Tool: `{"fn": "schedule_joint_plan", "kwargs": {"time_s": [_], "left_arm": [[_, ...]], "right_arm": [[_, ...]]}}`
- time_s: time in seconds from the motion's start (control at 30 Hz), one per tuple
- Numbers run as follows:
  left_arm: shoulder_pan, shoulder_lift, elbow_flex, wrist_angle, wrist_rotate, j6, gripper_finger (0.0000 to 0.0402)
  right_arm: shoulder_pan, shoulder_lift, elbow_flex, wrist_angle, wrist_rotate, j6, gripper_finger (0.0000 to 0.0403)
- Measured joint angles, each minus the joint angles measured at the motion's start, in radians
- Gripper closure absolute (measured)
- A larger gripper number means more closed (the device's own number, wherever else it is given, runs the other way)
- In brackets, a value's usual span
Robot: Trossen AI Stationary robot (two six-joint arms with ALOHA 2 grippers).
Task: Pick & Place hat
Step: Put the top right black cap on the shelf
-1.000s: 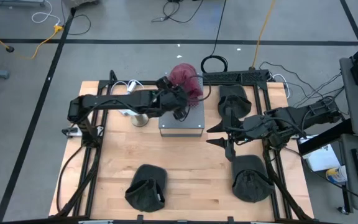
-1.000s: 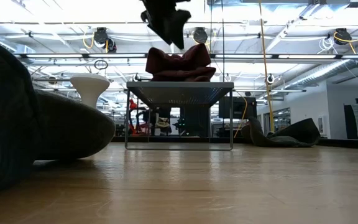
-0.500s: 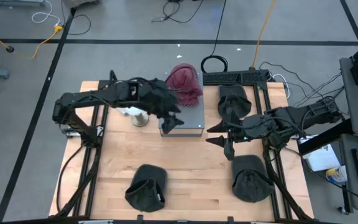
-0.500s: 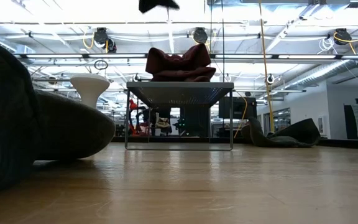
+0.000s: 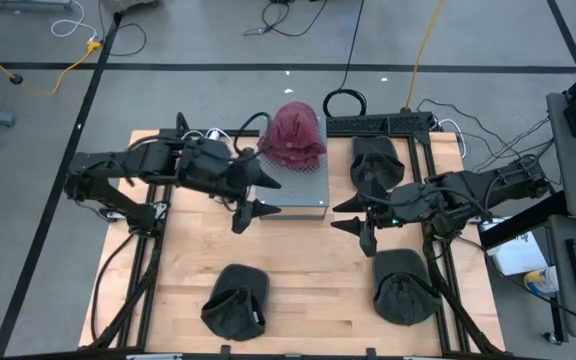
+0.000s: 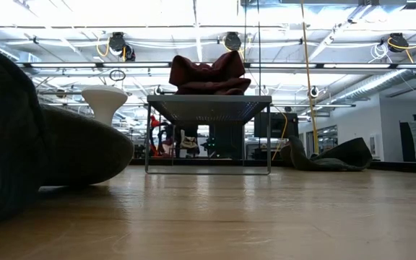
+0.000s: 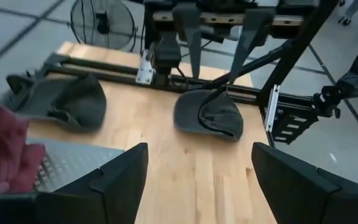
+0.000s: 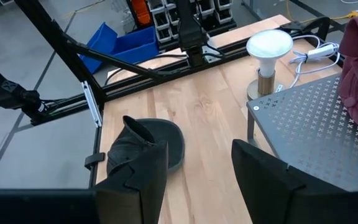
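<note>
The dark red hat (image 5: pixel 294 136) lies on the far part of the grey perforated platform (image 5: pixel 306 190), free of both grippers. The left gripper (image 5: pixel 253 196) hangs near the platform's left side, fingers spread wide and empty. The right gripper (image 5: pixel 353 216) waits right of the platform, also open and empty

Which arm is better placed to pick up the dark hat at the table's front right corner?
The right: its open hand hangs just behind that hat, while the left hand is by the platform.
</note>
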Motion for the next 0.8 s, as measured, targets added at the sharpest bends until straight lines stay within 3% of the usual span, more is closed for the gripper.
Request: {"fn": "schedule_joint_plan", "kwargs": {"time_s": [0.2,0.47,0.63,0.8], "left_arm": [[-0.058,-0.050,-0.055,0.061,-0.024,0.034,0.0136],[-0.085,-0.216,-0.379,0.359,-0.036,-0.081,0.0146],[-0.085,-0.347,-0.566,0.531,-0.042,-0.153,0.0129],[-0.084,-0.434,-0.658,0.563,-0.042,-0.228,0.0112]], "right_arm": [[0.000,0.000,0.000,0.005,0.000,0.007,0.0231],[0.000,0.000,0.000,0.012,0.001,0.055,0.0227],[0.000,0.000,0.000,0.010,-0.002,0.101,0.0179],[0.000,0.000,0.000,0.008,-0.003,0.122,0.0124]]}}
